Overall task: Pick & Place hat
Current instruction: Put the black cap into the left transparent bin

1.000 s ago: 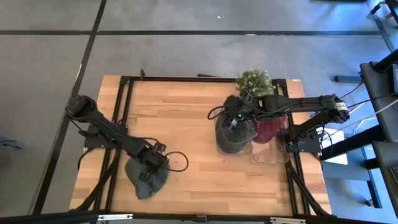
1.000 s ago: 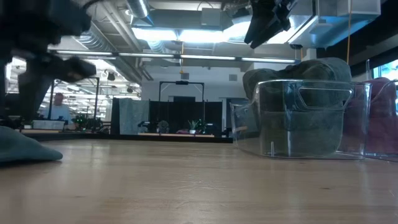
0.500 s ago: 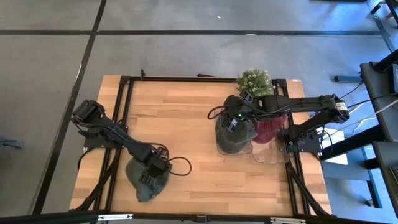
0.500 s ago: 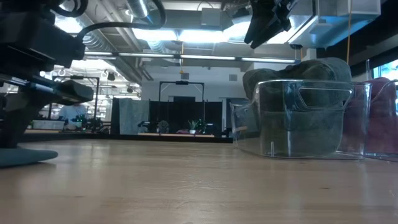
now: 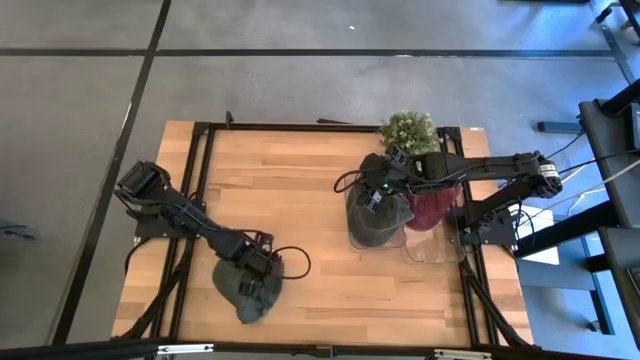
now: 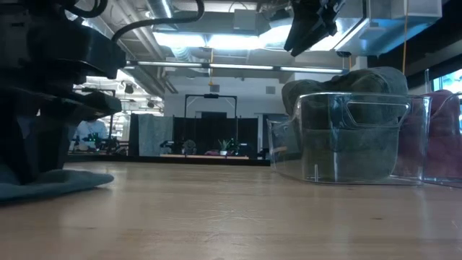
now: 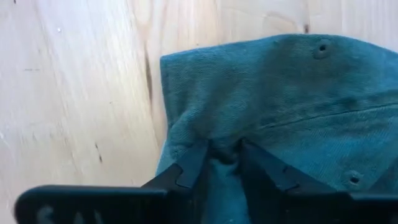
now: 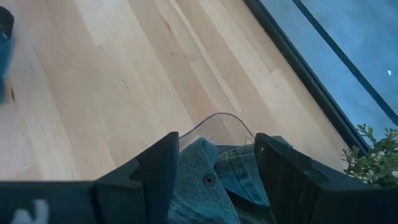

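The hat (image 5: 248,290) lay flat on the desk (image 5: 290,190) near its front-left corner, w/ the left end effector (image 7: 222,163) down on it, fingers pinched together on a fold of the green cloth. The right end effector (image 8: 216,163) hung above the clear bin (image 5: 375,232), fingers apart & gripping nothing; a 2nd green hat (image 8: 214,177) sat in that bin just below it.

Risks, as I judged them: the pinch took only a thin ridge of fabric, so the hat could slip out on lift, or sag & drag along the desk. A limp brim might catch the bin rim at drop-off. The right arm sat over the bin, so both arms could clash if the left headed there.

Count: 2 green hats, 1 dark-red item (image 5: 432,210) in a neighbouring bin (image 5: 440,250), 2 bins, 1 plant (image 5: 408,130), 2 arms.
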Controlling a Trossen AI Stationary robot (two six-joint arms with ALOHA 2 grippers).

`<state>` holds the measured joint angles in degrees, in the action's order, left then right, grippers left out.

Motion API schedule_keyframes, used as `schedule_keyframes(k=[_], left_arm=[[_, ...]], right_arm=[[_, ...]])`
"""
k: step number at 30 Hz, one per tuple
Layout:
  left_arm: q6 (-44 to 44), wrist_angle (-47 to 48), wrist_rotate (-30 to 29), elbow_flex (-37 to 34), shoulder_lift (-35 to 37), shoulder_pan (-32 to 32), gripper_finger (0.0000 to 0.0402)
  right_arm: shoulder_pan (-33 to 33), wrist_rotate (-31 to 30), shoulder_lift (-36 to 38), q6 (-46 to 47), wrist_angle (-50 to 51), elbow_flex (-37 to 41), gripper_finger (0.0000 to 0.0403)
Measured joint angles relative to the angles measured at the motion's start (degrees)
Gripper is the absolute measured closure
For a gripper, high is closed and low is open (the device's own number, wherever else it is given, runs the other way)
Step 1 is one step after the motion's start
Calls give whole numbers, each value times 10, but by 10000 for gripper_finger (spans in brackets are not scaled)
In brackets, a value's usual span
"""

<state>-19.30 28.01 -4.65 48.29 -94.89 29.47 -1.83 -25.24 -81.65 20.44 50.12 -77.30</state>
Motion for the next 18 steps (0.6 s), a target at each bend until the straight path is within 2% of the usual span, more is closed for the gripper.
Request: schedule_keyframes(k=[6,9,14,18], left_arm=[[-42,-1,-15,0,0,0,363],[-71,-4,-19,0,0,0,392],[-140,-4,-15,-1,9,-16,397],[-194,0,-56,-3,37,-44,397]], right_arm=[[0,1,0,1,0,0,192],[0,26,0,1,0,0,192],[0,65,0,1,0,0,192],[0,70,0,1,-2,0,192]])
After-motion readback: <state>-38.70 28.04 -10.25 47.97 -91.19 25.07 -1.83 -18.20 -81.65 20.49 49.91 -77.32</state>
